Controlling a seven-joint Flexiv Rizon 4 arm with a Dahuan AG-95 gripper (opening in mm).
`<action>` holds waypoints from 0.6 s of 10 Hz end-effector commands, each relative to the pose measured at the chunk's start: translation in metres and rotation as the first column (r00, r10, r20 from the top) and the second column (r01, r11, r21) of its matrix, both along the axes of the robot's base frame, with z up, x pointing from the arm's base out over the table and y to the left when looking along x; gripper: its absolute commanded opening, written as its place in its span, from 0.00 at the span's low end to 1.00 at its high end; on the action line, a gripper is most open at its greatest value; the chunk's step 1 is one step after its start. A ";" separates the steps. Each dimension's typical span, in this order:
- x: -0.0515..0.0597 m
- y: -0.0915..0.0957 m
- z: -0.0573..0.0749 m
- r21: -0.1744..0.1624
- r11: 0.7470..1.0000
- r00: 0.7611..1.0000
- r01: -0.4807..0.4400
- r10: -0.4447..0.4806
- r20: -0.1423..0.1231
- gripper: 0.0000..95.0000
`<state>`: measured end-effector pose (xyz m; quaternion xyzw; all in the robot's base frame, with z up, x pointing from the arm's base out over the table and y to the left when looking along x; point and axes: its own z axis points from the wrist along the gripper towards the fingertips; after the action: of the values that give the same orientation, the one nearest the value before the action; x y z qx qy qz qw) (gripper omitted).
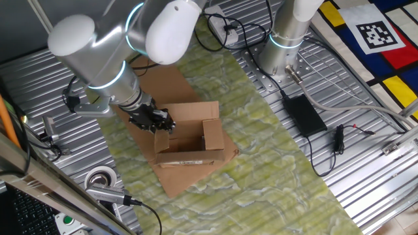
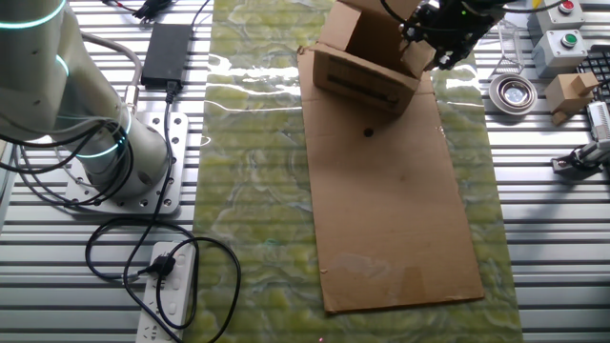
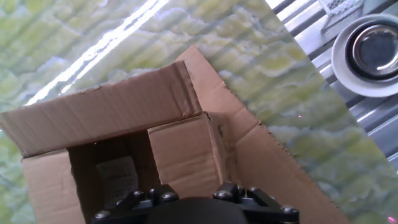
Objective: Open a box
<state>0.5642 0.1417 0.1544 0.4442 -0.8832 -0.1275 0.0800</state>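
While the hand works at the box's left rim, some flaps look folded back already, but this isn't the last one; whether its fingers are closed, I cannot tell. Sitting on the cardboard sheet, the box has open room toward the right.

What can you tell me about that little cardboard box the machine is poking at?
The box is small, brown corrugated cardboard, upright on a large flat cardboard sheet over green patterned cloth. Its top is open: two flaps stand up or fold outward, two lean inward, and the inside looks dark, with something pale lying in it. One side carries a white label. The gripper sits at one edge, by a flap; whether it is pinching that flap is unclear.
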 end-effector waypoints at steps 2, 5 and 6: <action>0.000 0.000 0.000 0.003 1.000 0.999 0.021 -0.021 -0.032 0.00; -0.001 0.000 0.000 0.016 0.999 0.996 0.048 -0.047 -0.069 0.00; -0.001 0.000 0.000 0.015 0.999 0.996 0.049 -0.048 -0.076 0.00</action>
<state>0.5642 0.1421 0.1553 0.4178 -0.8888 -0.1543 0.1079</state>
